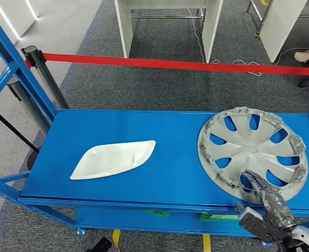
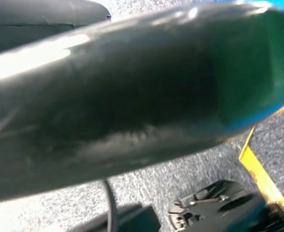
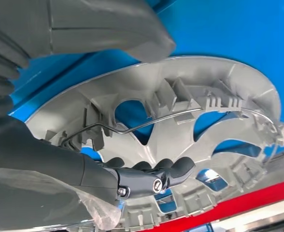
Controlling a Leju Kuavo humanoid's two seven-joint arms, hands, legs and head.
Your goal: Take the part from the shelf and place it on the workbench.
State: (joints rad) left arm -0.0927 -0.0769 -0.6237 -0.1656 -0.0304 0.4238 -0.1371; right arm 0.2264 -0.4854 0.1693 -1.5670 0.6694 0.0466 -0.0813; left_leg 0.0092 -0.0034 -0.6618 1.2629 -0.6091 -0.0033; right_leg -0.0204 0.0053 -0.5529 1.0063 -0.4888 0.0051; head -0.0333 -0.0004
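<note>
A grey wheel cover (image 1: pixel 252 149) lies inner side up on the right of the blue shelf (image 1: pixel 173 131). A white teardrop-shaped panel (image 1: pixel 113 158) lies flat on the shelf's left half. My right hand (image 1: pixel 266 205) is at the cover's near rim. In the right wrist view its dark fingers (image 3: pixel 159 174) rest on the ribbed inner face of the wheel cover (image 3: pixel 206 92) beside a cut-out. The grey thumb (image 3: pixel 107 24) stays apart from the rim, over the blue shelf. My left hand (image 2: pixel 115 111) is a dark blur close to the left wrist camera, above grey carpet.
A red belt barrier (image 1: pixel 165 63) on dark posts (image 1: pixel 45 73) runs behind the shelf. White bench legs (image 1: pixel 165 21) stand beyond it, and a person's shoe (image 1: pixel 307 55) is at the far right. A lower blue shelf level (image 1: pixel 145 220) sits below. Yellow floor tape (image 2: pixel 264 179) crosses the carpet.
</note>
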